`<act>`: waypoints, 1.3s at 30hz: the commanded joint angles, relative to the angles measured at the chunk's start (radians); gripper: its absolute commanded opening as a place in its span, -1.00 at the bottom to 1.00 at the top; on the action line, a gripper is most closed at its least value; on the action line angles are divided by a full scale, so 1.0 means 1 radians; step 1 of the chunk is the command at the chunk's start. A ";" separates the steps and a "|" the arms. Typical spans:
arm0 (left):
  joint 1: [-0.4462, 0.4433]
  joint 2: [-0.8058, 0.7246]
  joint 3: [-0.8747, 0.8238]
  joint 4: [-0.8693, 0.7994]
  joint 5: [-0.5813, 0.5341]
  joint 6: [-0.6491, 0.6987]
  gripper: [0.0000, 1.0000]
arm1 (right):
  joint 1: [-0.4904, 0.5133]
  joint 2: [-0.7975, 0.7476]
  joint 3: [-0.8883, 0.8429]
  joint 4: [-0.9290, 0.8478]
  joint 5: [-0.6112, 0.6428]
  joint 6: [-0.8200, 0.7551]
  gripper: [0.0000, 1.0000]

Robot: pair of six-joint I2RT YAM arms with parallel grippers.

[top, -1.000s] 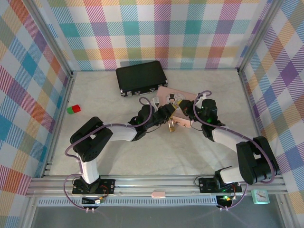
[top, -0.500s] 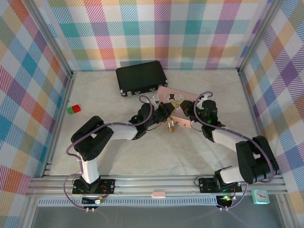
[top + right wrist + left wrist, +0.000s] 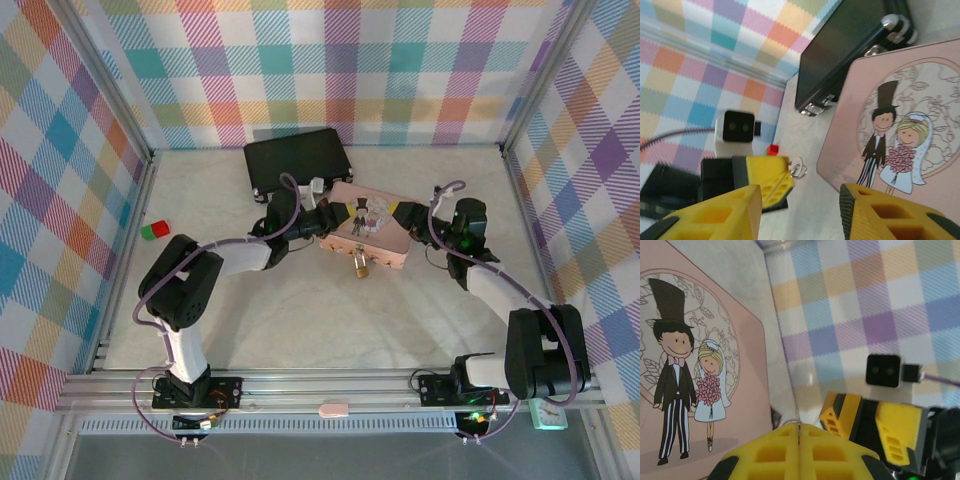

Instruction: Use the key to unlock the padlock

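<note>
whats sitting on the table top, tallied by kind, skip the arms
boxes: 2, pink box and black case
blocks: 2, red block and green block
padlocks: 1, padlock at the pink box's front edge
total: 5

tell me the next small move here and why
Likely pass the key from the shut left tool to the right one, for the padlock hanging at the front of the pink box; it sits at the box's left side, the open right tool opposite.
</note>
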 commanded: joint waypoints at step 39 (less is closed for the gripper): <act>-0.001 -0.213 0.233 -0.828 0.300 0.760 -1.00 | 0.155 0.132 0.013 0.249 -0.420 -0.148 -0.37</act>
